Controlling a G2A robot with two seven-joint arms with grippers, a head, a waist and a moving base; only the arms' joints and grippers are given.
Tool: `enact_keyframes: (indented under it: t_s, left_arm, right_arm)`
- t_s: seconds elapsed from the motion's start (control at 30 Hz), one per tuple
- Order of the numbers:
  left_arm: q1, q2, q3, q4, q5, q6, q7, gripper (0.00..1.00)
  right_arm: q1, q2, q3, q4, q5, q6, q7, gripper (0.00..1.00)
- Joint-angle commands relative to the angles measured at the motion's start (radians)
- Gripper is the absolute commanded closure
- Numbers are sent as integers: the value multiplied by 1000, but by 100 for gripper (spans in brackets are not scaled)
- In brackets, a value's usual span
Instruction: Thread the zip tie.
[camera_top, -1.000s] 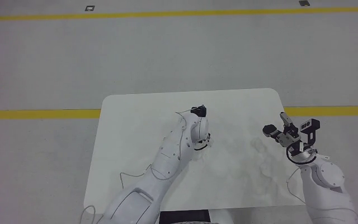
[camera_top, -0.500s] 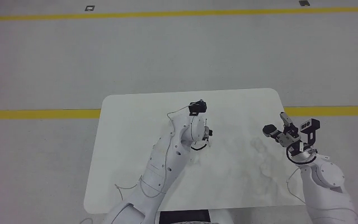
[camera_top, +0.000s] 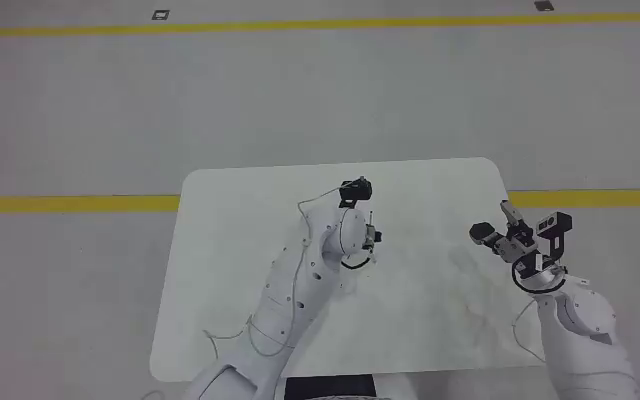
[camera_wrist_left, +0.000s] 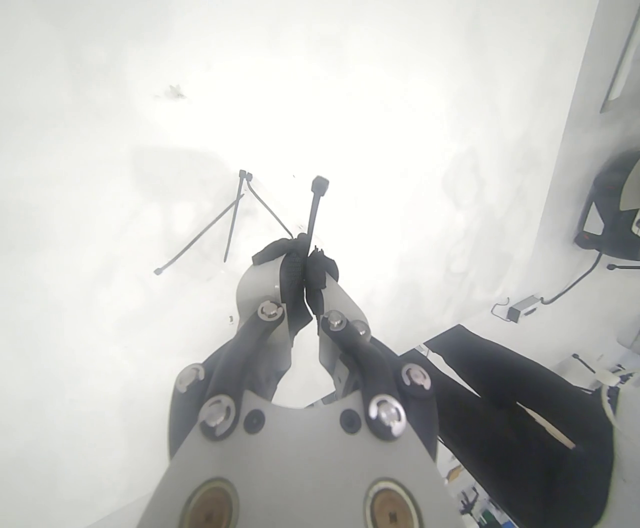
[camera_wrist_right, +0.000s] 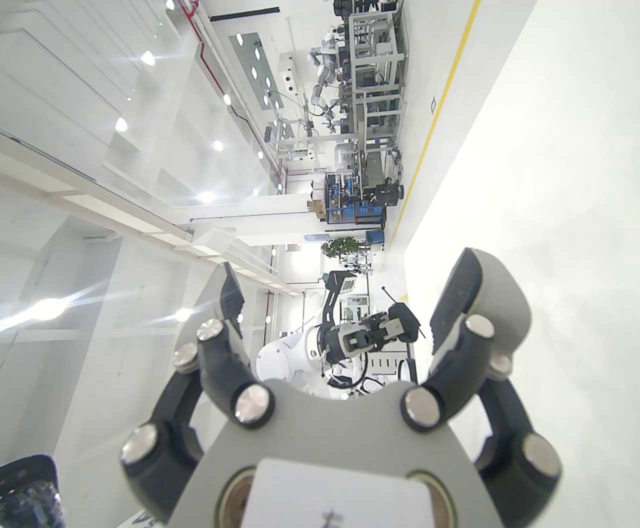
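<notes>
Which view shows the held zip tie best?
Left wrist view: the zip tie sticks out of the shut left hand, head clear against the table. Top view gives a thin sliver; right wrist view, a tiny distant line.

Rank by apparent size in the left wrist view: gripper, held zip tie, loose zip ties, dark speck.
1. left gripper, nearest the camera.
2. loose zip ties.
3. held zip tie; partly hidden in the grip, so 2 and 3 are unsure.
4. dark speck.
</notes>
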Motion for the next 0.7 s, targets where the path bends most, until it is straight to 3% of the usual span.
enact_keyframes:
  t_s: [0.0,0.1,0.23,0.3,0.37,0.4,0.6,0.67]
  left_arm:
    - [27,7,17,-48,50,-42,1,100]
    - [66,27,25,-121,86,-112,-3,100]
    - [108,53,45,-193,129,-169,-3,100]
    - [123,65,72,-215,194,-187,-7,100]
    - [129,71,83,-222,211,-179,-2,100]
    - [129,71,83,-222,211,-179,-2,100]
    - [129,71,85,-221,211,-182,5,100]
    - [132,76,107,-223,205,-227,24,100]
  right_arm:
    - [0,0,0,0,0,0,0,0]
    - [0,0,0,0,0,0,0,0]
    - [2,4,-24,-36,-66,19,35,0]
    - [6,9,-41,-52,-125,31,83,0]
    - [13,11,-56,-74,-156,22,121,0]
    - [17,14,-46,-85,-187,-8,121,0]
    - [17,14,-46,-85,-187,-8,121,0]
    - [22,15,-59,-107,-208,-26,125,0]
